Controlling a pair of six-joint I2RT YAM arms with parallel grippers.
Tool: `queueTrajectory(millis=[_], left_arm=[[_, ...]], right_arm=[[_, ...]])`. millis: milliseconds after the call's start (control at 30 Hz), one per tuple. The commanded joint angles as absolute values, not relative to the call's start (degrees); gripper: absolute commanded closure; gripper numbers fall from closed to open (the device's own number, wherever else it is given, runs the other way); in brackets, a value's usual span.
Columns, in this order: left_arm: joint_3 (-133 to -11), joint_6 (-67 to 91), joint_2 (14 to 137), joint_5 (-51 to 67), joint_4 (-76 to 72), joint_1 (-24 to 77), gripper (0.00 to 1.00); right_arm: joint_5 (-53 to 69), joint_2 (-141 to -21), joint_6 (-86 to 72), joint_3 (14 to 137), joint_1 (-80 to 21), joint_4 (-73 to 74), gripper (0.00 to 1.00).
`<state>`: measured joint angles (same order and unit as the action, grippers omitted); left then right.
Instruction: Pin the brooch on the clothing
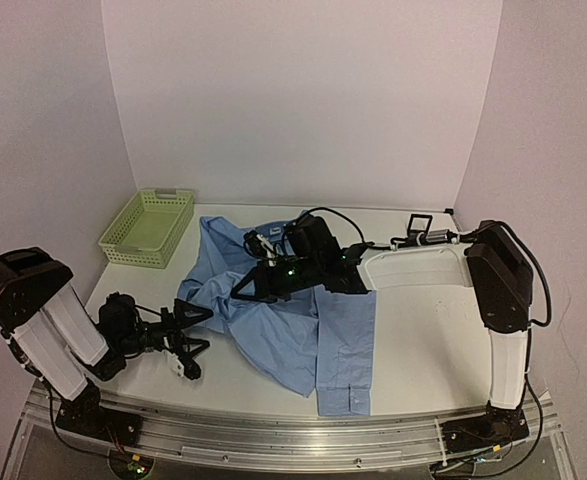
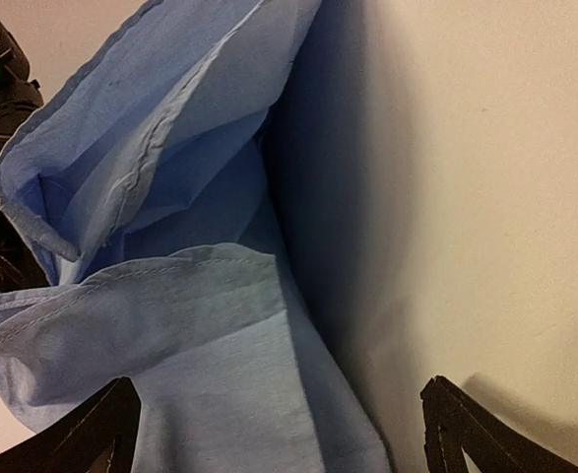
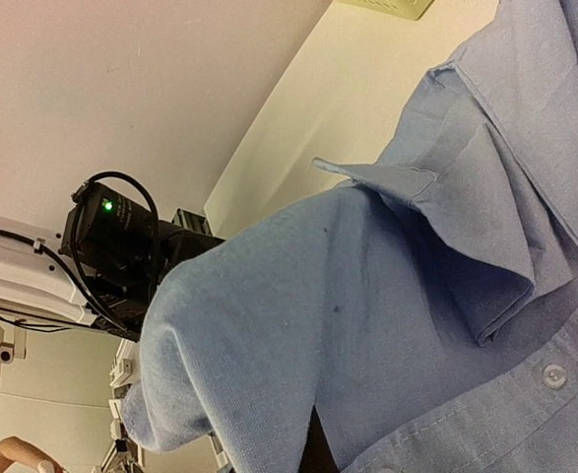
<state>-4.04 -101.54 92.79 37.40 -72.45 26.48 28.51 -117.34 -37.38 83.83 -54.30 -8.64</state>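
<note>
- Though tucked into the far-left corner, well apart from both arms: pale green basket.
- Bare bench right and near-left; cuff close to the near edge.
- Light blue shirt rumpled mid-bench; brooch not made out.
- Left claw spread wide, just beside the shirt's left edge.
- Right claw closed tight, low on the fabric.

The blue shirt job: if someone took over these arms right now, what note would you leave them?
Left gripper: open, empty, just left of the shirt.
Right gripper: shut, down in the rumpled cloth; whether it pinches fabric is hidden.
Shirt: crumpled on the table.
Brooch: not visible in any view.
Done: no pin seen on the shirt.
Left: find the brooch, pin it on.
</note>
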Motion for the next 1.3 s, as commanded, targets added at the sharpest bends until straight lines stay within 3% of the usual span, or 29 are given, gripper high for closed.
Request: queueTrajectory(millis=[0, 167, 300, 367, 567, 633, 800, 900, 1033, 1167, 1267], left_arm=[[-7.0, -100.5, 93.9, 36.0, -83.3, 26.5, 0.01], [-8.1, -99.6, 94.0, 33.6, -82.3, 26.5, 0.03], [-10.0, -98.5, 93.9, 32.1, -83.8, 26.5, 0.12], [-10.0, -97.3, 93.2, 32.9, -87.1, 26.5, 0.27], [-10.9, -94.5, 88.7, 32.5, -84.4, 26.5, 0.89], [-11.2, -93.1, 86.3, 32.3, -82.1, 26.5, 1.0], [-15.1, -86.3, 76.7, 28.1, -66.5, 26.5, 1.0], [-19.5, -81.2, 67.8, 27.9, -46.4, 26.5, 1.0], [-23.4, -79.1, 59.0, 32.0, -18.5, 26.4, 1.0], [-20.9, -81.0, 53.1, 33.2, -5.3, 26.5, 1.0], [-21.5, -82.9, 50.9, 33.7, 6.7, 26.4, 1.0]], right_arm=[[29.8, -116.8, -37.8, 85.6, -54.1, -11.0, 1.0], [30.1, -116.5, -37.8, 85.3, -54.1, -11.0, 1.0], [30.4, -116.2, -37.8, 84.7, -53.9, -11.0, 1.0], [30.3, -115.9, -37.7, 84.1, -53.7, -11.0, 1.0], [30.2, -115.4, -37.6, 82.6, -53.3, -11.0, 1.0], [30.3, -115.4, -37.5, 82.4, -53.3, -11.0, 1.0], [30.2, -115.3, -37.5, 81.0, -53.1, -10.9, 1.0], [29.5, -115.3, -37.4, 80.6, -53.1, -10.3, 1.0], [27.2, -115.1, -35.6, 80.9, -53.1, -5.1, 0.82], [23.8, -113.1, -32.7, 81.2, -53.5, 3.7, 0.66], [19.5, -110.7, -30.2, 81.2, -54.2, 11.4, 0.6]])
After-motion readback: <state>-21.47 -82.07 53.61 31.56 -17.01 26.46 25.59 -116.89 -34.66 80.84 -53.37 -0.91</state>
